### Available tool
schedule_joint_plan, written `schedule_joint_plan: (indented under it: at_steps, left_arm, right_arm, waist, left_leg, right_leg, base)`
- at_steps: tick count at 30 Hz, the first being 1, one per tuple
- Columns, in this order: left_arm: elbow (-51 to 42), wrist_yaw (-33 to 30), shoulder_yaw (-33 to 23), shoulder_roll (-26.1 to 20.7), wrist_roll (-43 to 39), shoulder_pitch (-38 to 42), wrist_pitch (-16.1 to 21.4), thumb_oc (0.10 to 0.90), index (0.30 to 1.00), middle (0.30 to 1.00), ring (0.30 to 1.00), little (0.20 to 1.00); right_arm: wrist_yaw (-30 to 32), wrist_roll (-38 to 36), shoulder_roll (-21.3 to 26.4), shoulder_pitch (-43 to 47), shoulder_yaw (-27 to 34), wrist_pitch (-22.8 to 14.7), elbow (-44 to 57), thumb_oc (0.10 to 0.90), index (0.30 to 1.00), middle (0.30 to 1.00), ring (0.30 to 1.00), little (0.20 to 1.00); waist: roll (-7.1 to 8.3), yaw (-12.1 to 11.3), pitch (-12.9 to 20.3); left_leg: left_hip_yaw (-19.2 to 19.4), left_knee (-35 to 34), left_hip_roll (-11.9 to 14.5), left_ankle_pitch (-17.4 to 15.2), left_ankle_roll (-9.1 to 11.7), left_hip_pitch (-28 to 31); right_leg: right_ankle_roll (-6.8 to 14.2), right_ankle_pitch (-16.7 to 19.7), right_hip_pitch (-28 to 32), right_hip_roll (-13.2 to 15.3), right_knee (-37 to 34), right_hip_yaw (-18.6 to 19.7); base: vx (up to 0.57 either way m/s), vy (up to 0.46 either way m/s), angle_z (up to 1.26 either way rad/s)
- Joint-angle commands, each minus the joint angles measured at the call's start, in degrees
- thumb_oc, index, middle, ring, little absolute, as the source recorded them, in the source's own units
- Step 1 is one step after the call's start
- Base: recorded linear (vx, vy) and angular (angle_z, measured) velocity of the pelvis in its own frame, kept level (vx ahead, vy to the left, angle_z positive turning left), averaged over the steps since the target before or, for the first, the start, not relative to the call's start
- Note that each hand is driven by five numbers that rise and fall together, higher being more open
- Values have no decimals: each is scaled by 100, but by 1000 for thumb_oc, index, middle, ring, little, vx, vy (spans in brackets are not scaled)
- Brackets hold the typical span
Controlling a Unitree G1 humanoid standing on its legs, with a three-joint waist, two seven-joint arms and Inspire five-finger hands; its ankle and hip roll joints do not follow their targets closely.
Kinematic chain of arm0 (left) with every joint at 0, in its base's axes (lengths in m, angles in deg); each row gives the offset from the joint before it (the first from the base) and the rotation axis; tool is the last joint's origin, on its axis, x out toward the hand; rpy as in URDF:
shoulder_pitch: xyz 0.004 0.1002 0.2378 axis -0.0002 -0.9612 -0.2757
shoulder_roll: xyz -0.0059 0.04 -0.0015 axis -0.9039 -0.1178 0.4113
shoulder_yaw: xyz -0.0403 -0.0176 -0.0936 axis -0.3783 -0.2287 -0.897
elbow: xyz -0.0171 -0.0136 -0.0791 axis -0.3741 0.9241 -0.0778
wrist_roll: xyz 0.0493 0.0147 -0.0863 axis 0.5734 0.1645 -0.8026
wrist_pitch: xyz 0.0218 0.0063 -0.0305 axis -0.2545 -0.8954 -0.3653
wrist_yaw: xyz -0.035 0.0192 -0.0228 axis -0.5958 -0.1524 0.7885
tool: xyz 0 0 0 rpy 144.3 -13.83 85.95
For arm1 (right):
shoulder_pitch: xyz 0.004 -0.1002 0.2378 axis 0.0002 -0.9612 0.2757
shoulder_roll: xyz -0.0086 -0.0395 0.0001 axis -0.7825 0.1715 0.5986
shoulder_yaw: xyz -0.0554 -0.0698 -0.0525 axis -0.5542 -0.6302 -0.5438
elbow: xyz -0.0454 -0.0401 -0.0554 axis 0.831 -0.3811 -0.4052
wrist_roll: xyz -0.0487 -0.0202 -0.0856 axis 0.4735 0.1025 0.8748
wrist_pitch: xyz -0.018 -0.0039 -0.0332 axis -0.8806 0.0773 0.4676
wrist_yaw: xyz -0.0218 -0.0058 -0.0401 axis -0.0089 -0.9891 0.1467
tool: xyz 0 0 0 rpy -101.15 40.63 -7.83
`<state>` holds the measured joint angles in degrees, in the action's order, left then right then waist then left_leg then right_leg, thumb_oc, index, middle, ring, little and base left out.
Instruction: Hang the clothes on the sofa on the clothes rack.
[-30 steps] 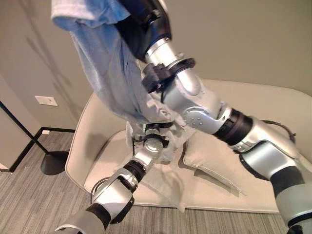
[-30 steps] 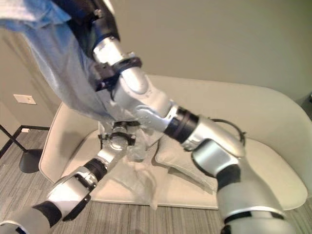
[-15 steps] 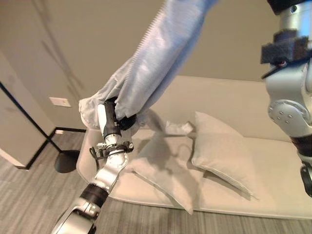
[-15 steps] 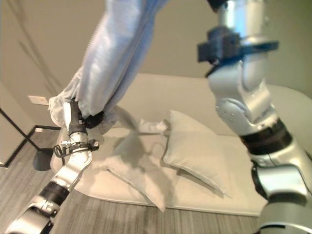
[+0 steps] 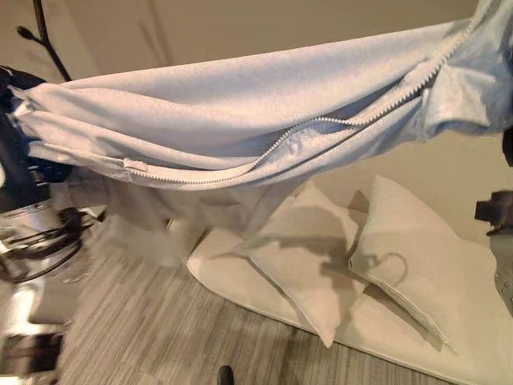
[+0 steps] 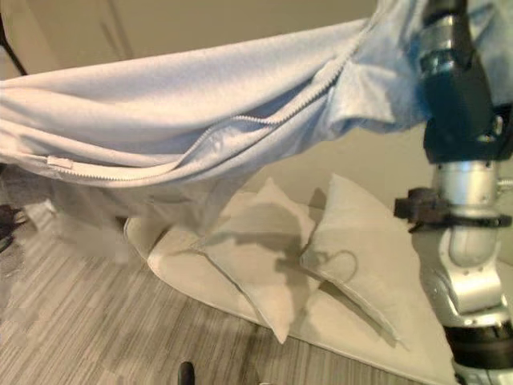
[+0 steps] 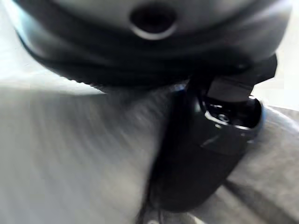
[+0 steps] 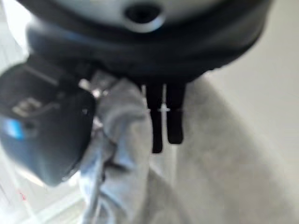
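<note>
A light blue-grey zip jacket (image 5: 240, 104) is stretched nearly level in the air between my two hands, zipper (image 5: 280, 144) facing me. My left hand (image 5: 28, 172) holds its left end, and in the left wrist view the dark thumb (image 7: 205, 154) presses into grey cloth (image 7: 70, 154). My right hand (image 6: 458, 96) holds the raised right end. In the right wrist view the thumb (image 8: 42, 135) and fingers (image 8: 161, 116) pinch a bunched fold (image 8: 121, 140). A thin dark branch of the clothes rack (image 5: 44, 32) rises at the upper left behind the jacket.
Below the jacket lies the cream sofa (image 5: 240, 281) with two pale cushions (image 5: 300, 257) (image 5: 409, 273) leaning on its seat. Striped grey carpet (image 5: 144, 321) covers the floor in front. A beige wall (image 6: 200, 28) stands behind.
The view has swung and dropped. The jacket, which hung steeply from my raised right hand, now spans level between both hands; my left hand has risen to the left edge.
</note>
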<state>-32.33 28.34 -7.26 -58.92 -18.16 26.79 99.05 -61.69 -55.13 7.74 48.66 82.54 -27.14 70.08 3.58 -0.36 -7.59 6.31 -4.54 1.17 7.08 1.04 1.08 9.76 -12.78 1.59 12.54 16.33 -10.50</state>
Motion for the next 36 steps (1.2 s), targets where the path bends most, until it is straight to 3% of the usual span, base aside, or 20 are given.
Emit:
schedule_joint_plan:
  at_steps: [1,3,6,9,12,13,14,15,20,21,22,23,24,25,26,29,32,34,35,36]
  left_arm:
    - [-530,-280,-692,-112,116,-43,176,400,300,300,300,300]
    - [-740,-103,-750,729,-430,-462,620,400,300,300,300,300]
    - [-777,-85,-576,947,-616,-401,870,400,300,300,300,300]
    - [-810,-67,-446,1253,-843,-183,1064,400,300,300,300,300]
    - [-1044,160,-97,1703,-1130,-70,1326,400,300,300,300,300]
    - [-1041,245,97,1855,-1275,-61,1413,400,300,300,300,300]
    - [-1051,289,185,1915,-1346,-87,1439,400,300,300,300,300]
    - [-1072,399,362,1991,-1519,-119,1513,400,300,300,300,300]
    - [-1102,550,920,1981,-1740,-22,1573,400,300,300,300,300]
    - [-1108,560,926,1982,-1748,-27,1570,400,300,300,300,300]
    - [-1120,692,1216,2051,-1810,-36,1585,400,300,300,300,300]
    - [-1107,701,1238,2055,-1819,-29,1593,400,300,300,300,300]
    - [-1166,963,1681,2138,-2068,23,1664,400,300,300,300,300]
    - [-1053,1002,1970,2182,-2166,78,1615,400,300,300,300,300]
    - [-924,1038,2288,2002,-2013,268,1552,400,300,300,300,300]
    - [-886,1035,2410,1904,-1932,379,1543,400,300,300,300,300]
    - [-897,1059,2562,1894,-1885,353,1532,400,300,300,300,300]
    - [-788,1385,2755,1921,-2091,182,1471,400,300,300,300,300]
    - [-792,1398,2754,1923,-2101,180,1470,400,300,300,300,300]
    - [-760,1528,2781,1944,-2178,140,1423,400,300,300,300,300]
  right_arm:
    - [425,799,-394,114,646,-257,237,400,300,300,300,300]
    - [786,1692,-851,-262,810,-92,426,400,300,300,300,300]
    - [1050,2180,-1018,-179,576,-25,407,400,300,300,300,300]
    - [1189,2685,-1044,-261,571,164,365,400,300,300,300,300]
    - [1259,3075,-1127,-511,626,235,422,400,300,300,300,300]
    - [1290,3095,-1222,-681,640,237,442,400,300,300,300,300]
    - [1298,3051,-1285,-756,660,227,444,400,300,300,300,300]
    - [1295,2962,-1391,-887,642,214,437,400,300,300,300,300]
    - [1467,2896,-1641,-1111,504,201,420,400,300,300,300,300]
    - [1465,2894,-1641,-1125,512,201,424,400,300,300,300,300]
    - [1511,2886,-1743,-1269,551,175,383,400,300,300,300,300]
    - [1514,2890,-1741,-1295,570,173,389,400,300,300,300,300]
    - [1521,3043,-1896,-1456,617,375,434,400,300,300,300,300]
    - [1601,3216,-2048,-1559,591,472,391,400,300,300,300,300]
    - [1653,3296,-2255,-1442,407,587,331,400,300,300,300,300]
    - [1714,3439,-2345,-1280,159,634,288,400,300,300,300,300]
    - [1733,3597,-2337,-1392,157,690,340,400,300,300,300,300]
    - [1627,3448,-2246,-1501,272,520,415,400,300,300,300,300]
    - [1620,3441,-2245,-1510,279,520,421,400,300,300,300,300]
    - [1576,3419,-2236,-1553,276,498,428,400,300,300,300,300]
  waist:
    - [204,-178,928]
    - [105,-317,948]
    - [34,-507,728]
    - [0,-411,571]
    - [30,-135,529]
    - [36,46,550]
    - [3,119,575]
    - [-39,198,602]
    - [-223,252,561]
    - [-230,257,562]
    - [-314,272,580]
    - [-305,265,592]
    - [-299,351,609]
    - [-204,313,555]
    - [4,267,443]
    - [36,237,346]
    - [98,359,304]
    - [20,452,328]
    - [17,449,333]
    - [27,490,330]
  left_leg:
    - [225,-46,-700,-704,-115,-93]
    - [81,-46,-668,-359,-44,-538]
    - [-359,-46,-657,53,287,-998]
    - [-490,-30,-536,29,443,-1087]
    - [32,45,207,-253,323,-555]
    - [290,168,785,-260,396,-269]
    - [338,202,1058,-215,456,-145]
    - [312,217,1550,-23,610,-3]
    - [-245,134,2407,690,1086,102]
    - [-262,138,2412,682,1089,99]
    - [-360,237,2379,158,1197,-28]
    - [-379,304,2354,94,1188,-60]
    - [-222,534,2157,-649,1241,-148]
    - [-240,829,1968,-909,1178,-281]
    - [-210,1104,1546,-1158,938,-511]
    - [-18,1065,1250,-1187,701,-532]
    - [28,709,768,-1061,384,-389]
    - [115,341,486,-963,160,-161]
    - [117,318,492,-932,165,-162]
    - [170,198,394,-909,123,-71]
  right_leg:
    - [-467,190,145,-918,-579,-60]
    - [-443,668,561,-1091,-1852,63]
    - [-423,780,571,-1024,-2133,75]
    - [-357,881,443,-856,-2133,-104]
    - [-260,1308,236,-479,-2125,-388]
    - [-215,1374,143,-274,-2095,-542]
    - [-196,1377,132,-198,-2085,-596]
    - [-131,1387,131,-31,-2061,-656]
    - [241,1492,187,441,-1977,-695]
    - [249,1493,199,437,-1977,-709]
    - [431,1649,283,707,-2013,-677]
    - [455,1660,304,731,-2034,-694]
    - [524,1935,394,1044,-2051,-694]
    - [524,2376,377,1293,-2044,-662]
    - [524,3292,132,1766,-1881,-735]
    - [524,3498,-133,2058,-1664,-976]
    - [290,2679,-393,1508,-1000,-511]
    - [-142,1459,-566,482,-423,-434]
    - [-164,1452,-585,477,-405,-437]
    - [-271,1262,-658,157,-307,-454]
  base:
    - [-129,-148,-3]
    - [-254,-112,12]
    - [-330,34,7]
    - [-260,110,40]
    - [-258,271,55]
    - [-180,364,19]
    - [-110,515,28]
    - [-28,318,37]
    - [16,455,15]
    - [95,695,-7]
    - [65,387,14]
    - [111,740,69]
    - [46,549,80]
    - [-43,838,98]
    - [-115,646,82]
    - [-51,409,48]
    - [82,545,23]
    - [134,490,66]
    - [113,334,42]
    - [99,219,12]
